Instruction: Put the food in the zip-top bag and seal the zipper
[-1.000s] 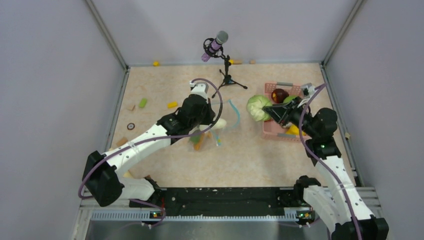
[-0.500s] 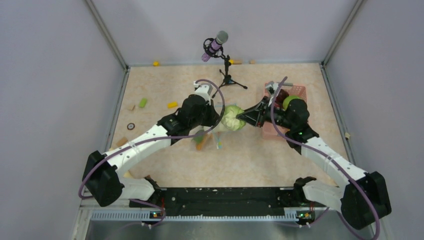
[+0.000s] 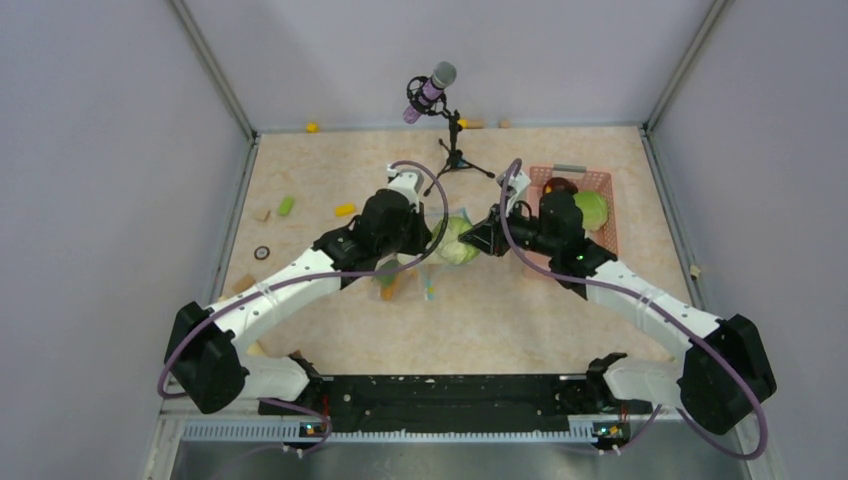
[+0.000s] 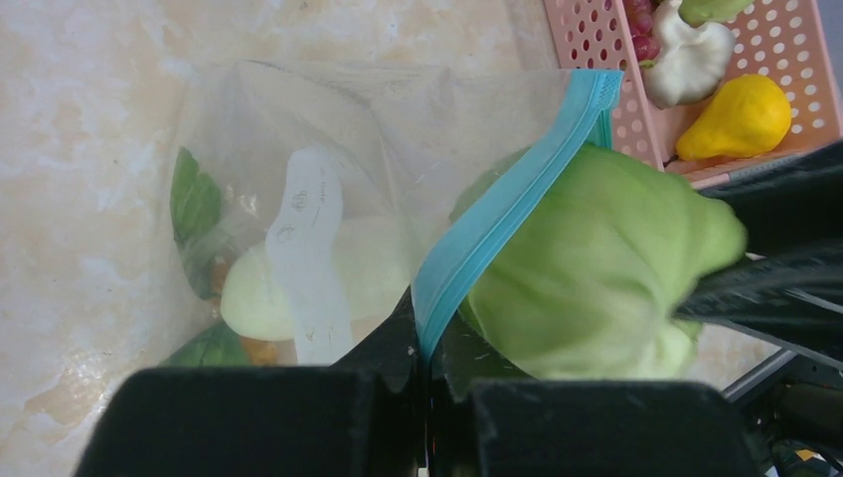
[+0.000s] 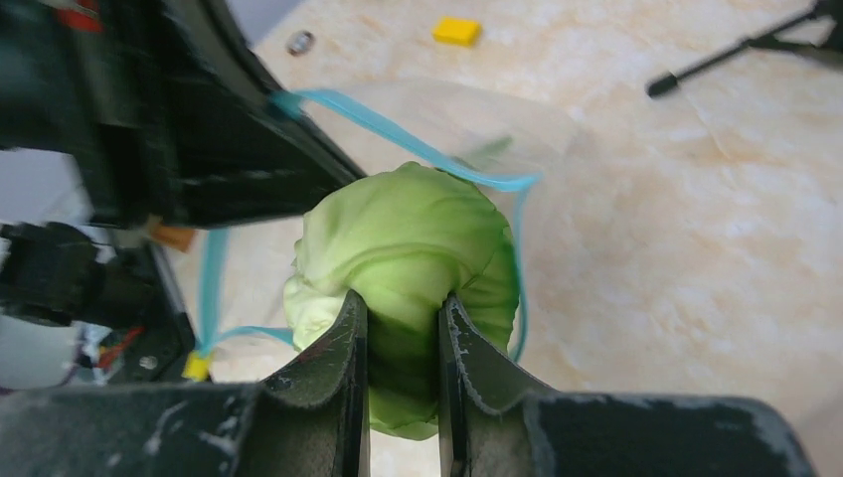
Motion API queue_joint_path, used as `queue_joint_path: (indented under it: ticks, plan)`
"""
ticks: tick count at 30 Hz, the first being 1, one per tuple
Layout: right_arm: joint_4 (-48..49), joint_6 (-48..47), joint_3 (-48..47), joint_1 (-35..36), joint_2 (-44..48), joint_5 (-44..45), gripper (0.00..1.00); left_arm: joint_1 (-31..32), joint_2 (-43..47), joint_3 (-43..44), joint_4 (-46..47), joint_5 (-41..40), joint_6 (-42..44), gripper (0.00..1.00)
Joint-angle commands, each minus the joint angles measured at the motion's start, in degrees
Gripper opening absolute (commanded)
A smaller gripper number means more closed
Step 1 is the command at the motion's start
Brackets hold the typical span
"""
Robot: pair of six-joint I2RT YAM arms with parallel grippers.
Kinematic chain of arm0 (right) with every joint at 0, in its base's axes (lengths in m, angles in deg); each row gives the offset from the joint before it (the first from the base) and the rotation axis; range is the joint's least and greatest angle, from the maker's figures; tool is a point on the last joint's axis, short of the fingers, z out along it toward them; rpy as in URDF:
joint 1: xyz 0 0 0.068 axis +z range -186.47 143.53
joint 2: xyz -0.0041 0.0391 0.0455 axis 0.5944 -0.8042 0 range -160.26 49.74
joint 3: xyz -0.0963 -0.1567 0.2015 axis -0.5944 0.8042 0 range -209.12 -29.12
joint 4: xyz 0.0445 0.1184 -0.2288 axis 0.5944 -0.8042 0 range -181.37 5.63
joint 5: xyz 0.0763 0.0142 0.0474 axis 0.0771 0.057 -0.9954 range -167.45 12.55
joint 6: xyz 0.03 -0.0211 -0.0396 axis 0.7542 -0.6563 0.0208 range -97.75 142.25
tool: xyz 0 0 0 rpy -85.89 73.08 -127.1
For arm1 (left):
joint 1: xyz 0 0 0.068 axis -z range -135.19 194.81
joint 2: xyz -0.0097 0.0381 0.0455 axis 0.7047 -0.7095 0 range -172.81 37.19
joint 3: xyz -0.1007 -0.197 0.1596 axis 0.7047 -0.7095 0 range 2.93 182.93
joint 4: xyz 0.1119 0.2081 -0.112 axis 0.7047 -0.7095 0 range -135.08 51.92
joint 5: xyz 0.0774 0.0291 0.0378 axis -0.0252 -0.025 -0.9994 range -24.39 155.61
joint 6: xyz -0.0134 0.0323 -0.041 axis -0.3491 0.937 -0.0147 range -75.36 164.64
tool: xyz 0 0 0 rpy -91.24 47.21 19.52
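Two grippers close together at mid-table, just left of the pink basket (image 3: 603, 178).

Pinching the zipper (image 4: 517, 199) with the left gripper (image 4: 422, 343), fingers pressed fully together on the light blue strip near one end. Holding that edge of the zip-top bag (image 4: 298, 139) up, with the rest of the clear plastic slumped on the table (image 3: 500, 310) and the mouth gaping toward the right arm.

Gripping the pale green cabbage (image 5: 408, 224) with the right gripper (image 5: 403, 308), fingers squeezed into the near side of the head with only a narrow gap between them. Held right at the bag's mouth, against the blue strip; ringed by the strip along the top and one side in the right wrist view, and mostly on the outer side of the strip in the left wrist view. Cannot tell how far in.

Inside the bag already: a white oblong vegetable (image 4: 328, 283), green leaves (image 4: 194, 204) against the far wall, and a small orange bit (image 4: 260, 350) low down.

In the basket: a yellow-orange fruit (image 4: 741, 119), a white lumpy piece (image 4: 691, 60) just beside it, dark red pieces (image 4: 644, 20) behind, and a green round piece (image 3: 592, 208).

Beyond the arms on the table: a microphone (image 3: 432, 85) on a small tripod, plus a yellow block (image 3: 345, 210) and a green bit (image 3: 286, 205), both well apart from the bag.
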Motion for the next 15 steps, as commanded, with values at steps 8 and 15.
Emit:
queue_joint_path:
  ticks: [8,15]
  plan:
    - [-8.28,-7.69,0.9,0.73,1.32,8.16,0.0,0.88,0.87,3.21,3.62,2.99,1.05,0.0]
    - [-11.36,-8.78,-2.16,1.94,-2.48,13.92,0.0,0.87,2.42,2.72,5.38,10.72,4.32,0.0]
